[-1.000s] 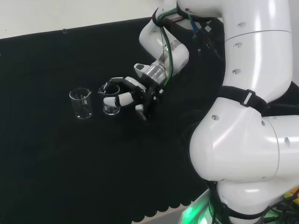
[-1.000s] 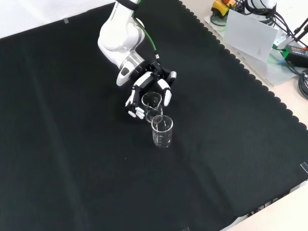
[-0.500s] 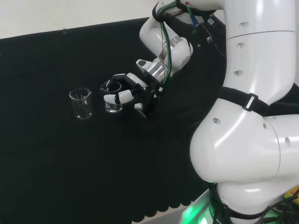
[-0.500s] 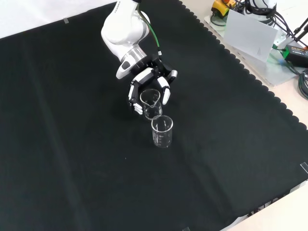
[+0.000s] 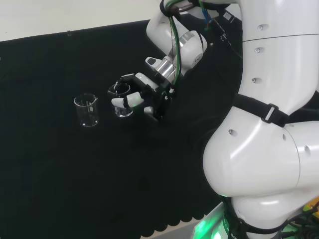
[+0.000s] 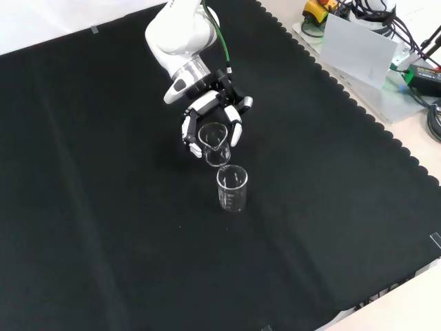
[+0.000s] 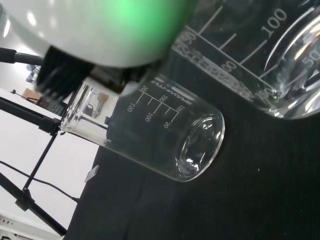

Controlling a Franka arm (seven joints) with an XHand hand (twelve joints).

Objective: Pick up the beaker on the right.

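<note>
A: How far along is this looking?

B: The hand point(image 5: 142, 94) is curling its fingers point(image 6: 186, 128) and thumb around the right-hand beaker point(image 5: 121, 101) in the head view, so the grasp is looking made. In the front view that held beaker point(image 6: 216, 143) is appearing slightly clear of the black cloth point(image 6: 103, 227), though I am only judging that.

A: And the other one?

B: The second beaker point(image 5: 87, 110) is standing upright on the cloth, apart to the left in the head view. Raising the held 1 well clear is what is remaining
</note>
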